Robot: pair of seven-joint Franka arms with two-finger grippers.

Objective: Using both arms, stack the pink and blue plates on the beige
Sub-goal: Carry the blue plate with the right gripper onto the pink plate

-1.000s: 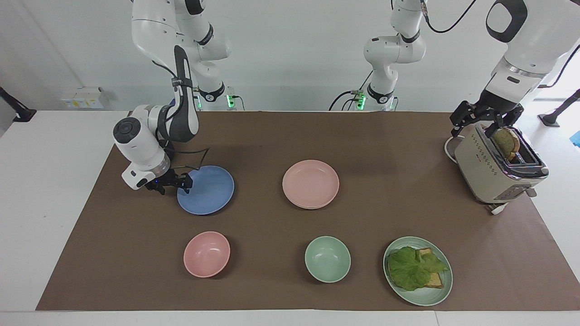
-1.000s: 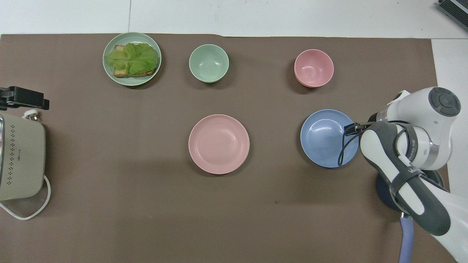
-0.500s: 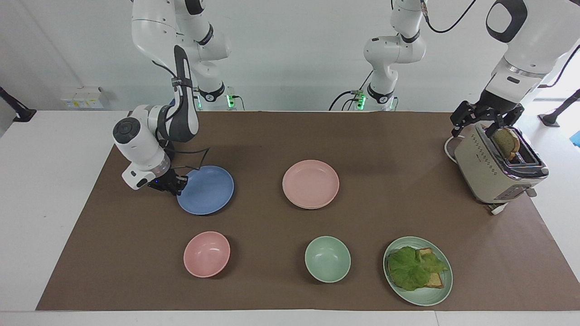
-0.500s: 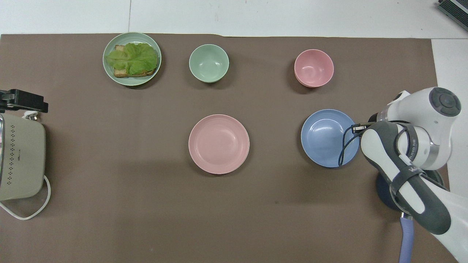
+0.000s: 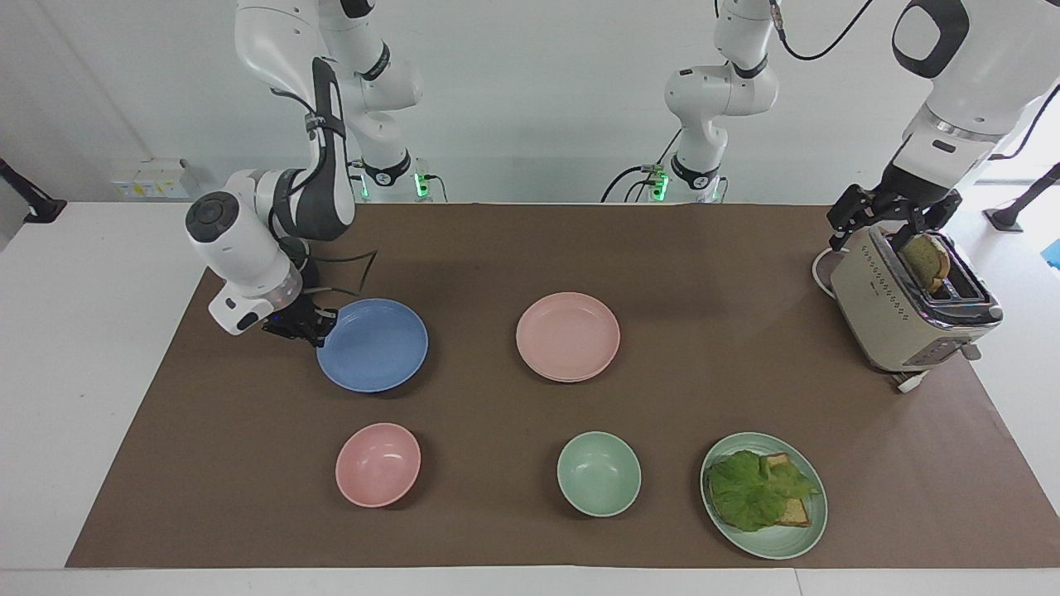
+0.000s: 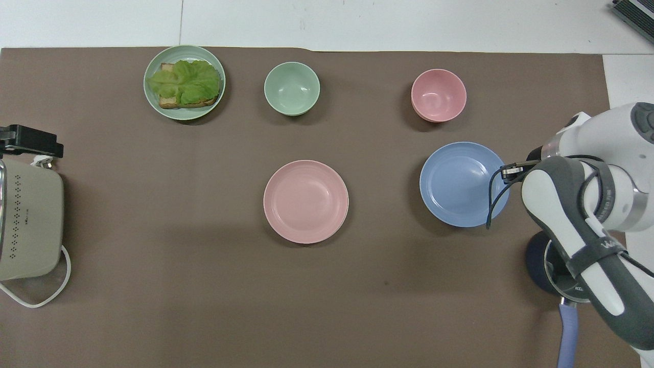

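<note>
Brown mat [image 5: 662, 248] over a white table [image 5: 83, 331], pale wall at the back. Nearest the robots: beige toaster [image 5: 907, 310] at the left arm's end, left gripper [image 5: 893, 217] over its slots, jaws spread wide and empty, a slice of toast [image 5: 926, 258] in the toaster. Blue plate [image 5: 373, 345] toward the right arm's end, pinched at its rim by the right gripper [image 5: 319, 324], tilted and raised off the mat. Pink plate [image 5: 568, 335] mid-table, beside the blue one, resting on another plate barely showing beneath. Farther out: pink bowl [image 5: 378, 463], green bowl [image 5: 598, 473], green plate [image 5: 782, 542] with lettuce on bread [image 5: 758, 488].
</note>
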